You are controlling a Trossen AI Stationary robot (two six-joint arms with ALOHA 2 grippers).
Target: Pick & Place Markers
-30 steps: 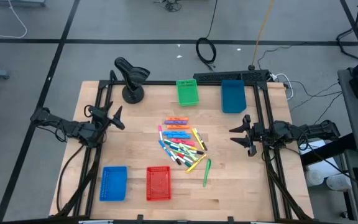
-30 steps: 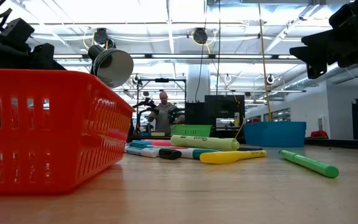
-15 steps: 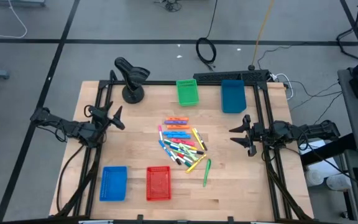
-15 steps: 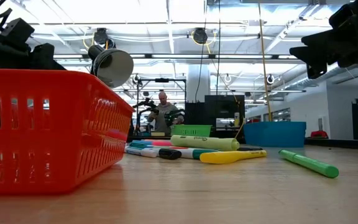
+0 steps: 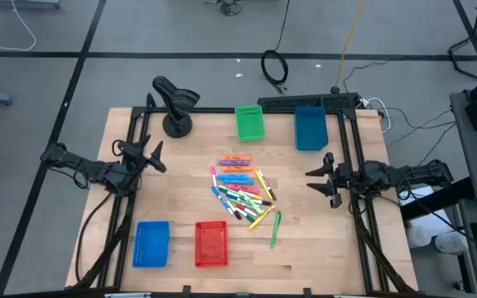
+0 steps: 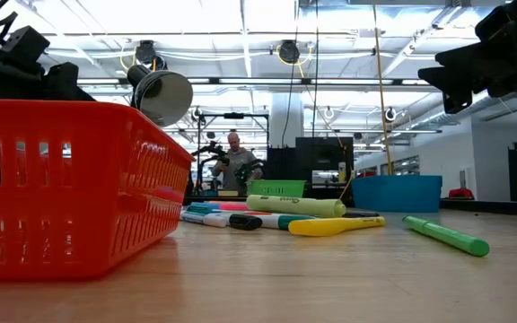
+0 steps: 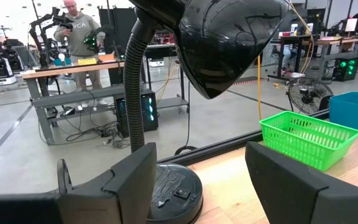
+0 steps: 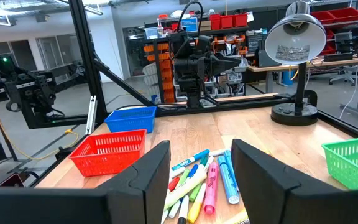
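Markers (image 5: 243, 189) lie heaped mid-table, untouched, as the left gripper (image 5: 154, 156) and right gripper (image 5: 323, 180) wait at either edge, jaws parted, empty. First pick pending: one arm must reach inward.

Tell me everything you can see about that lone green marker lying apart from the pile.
The green marker is a slim, all-green pen that looks like plastic. It lies flat on the bare wooden table, just off the right end of the marker pile, between that pile and the right arm's side. Nothing touches it; in the low view it rests alone at a slant.
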